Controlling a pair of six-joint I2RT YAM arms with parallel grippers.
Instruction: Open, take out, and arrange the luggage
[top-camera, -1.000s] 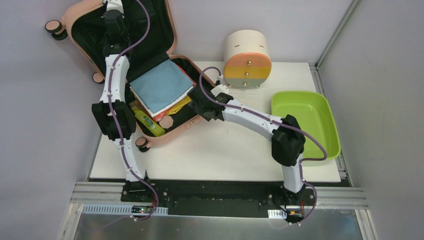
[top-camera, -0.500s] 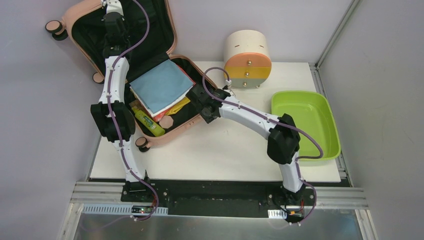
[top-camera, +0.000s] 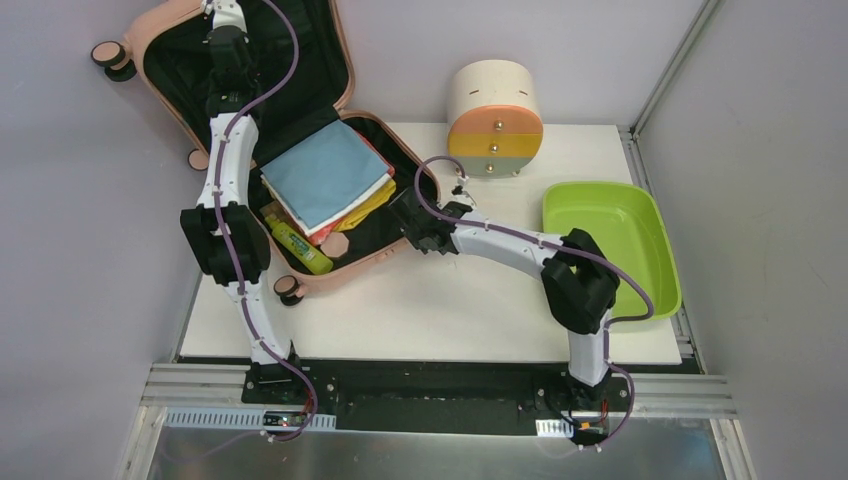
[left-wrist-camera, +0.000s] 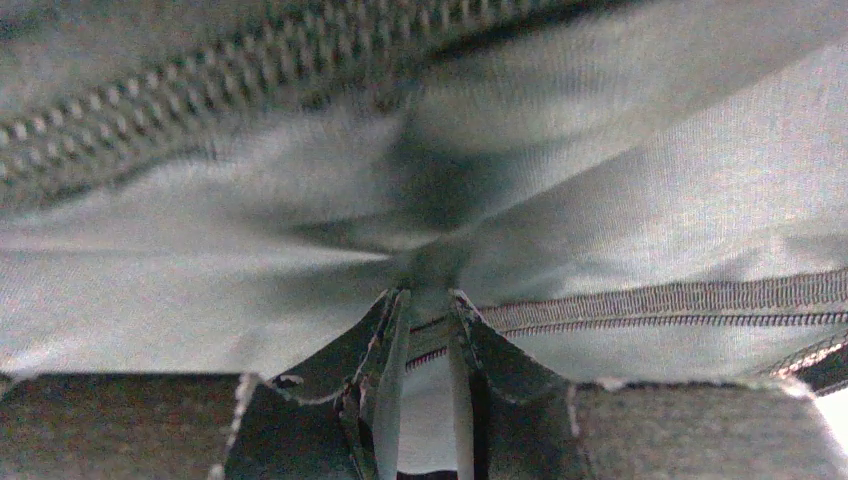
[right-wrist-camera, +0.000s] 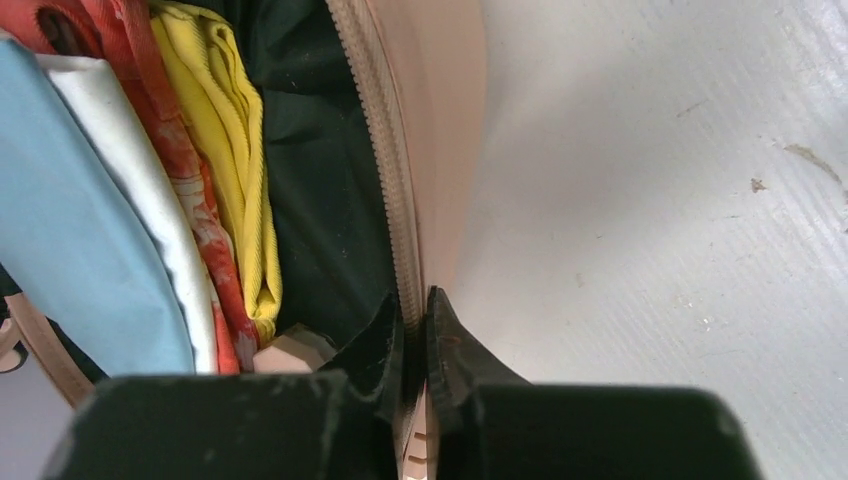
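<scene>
On white table (top-camera: 480, 300) between lilac walls (top-camera: 80, 250), luggage (top-camera: 155, 25)

No writing I can read anywhere. The green bottle (top-camera: 297, 246) in the suitcase (top-camera: 345, 265), at about ten o'clock on the table, bears dark marks too small to make out.

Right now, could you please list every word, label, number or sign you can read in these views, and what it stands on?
No text can be read in any view.
Label on the yellow-green bottle inside the luggage: too small to read.
</scene>
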